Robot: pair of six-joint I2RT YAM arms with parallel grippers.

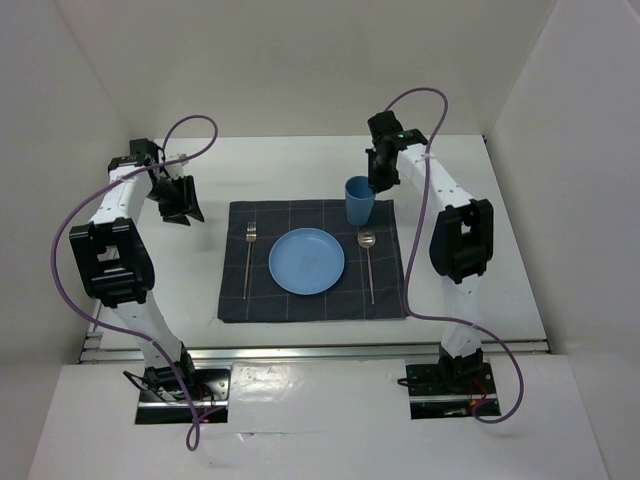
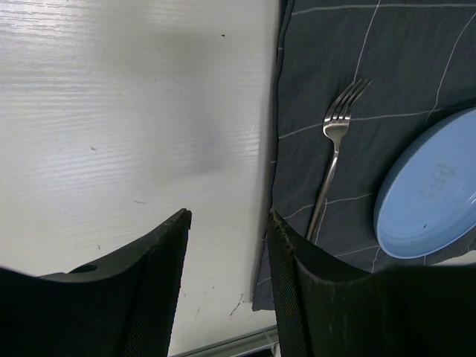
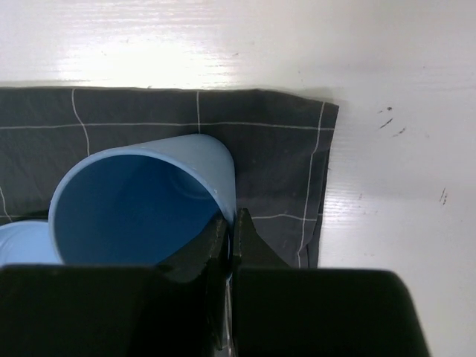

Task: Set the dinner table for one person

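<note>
- We take this for a robot lab rather than a home: the white table is boxed in by bare white walls on three sides.
- Aluminium rails run along the table's near edge, where a left arm and a right arm are bolted down.
- Purple cables loop loose from both arms.
- The homely part we see is one place setting at the table's middle: a checked placemat with plate, fork, spoon and cup.

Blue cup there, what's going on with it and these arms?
The right gripper pinches the rim of the light blue plastic cup at the far right corner of the dark grey checked placemat. A round blue plate, metal fork and metal spoon lie on it. The left gripper hangs open, empty, over the white tabletop.
</note>
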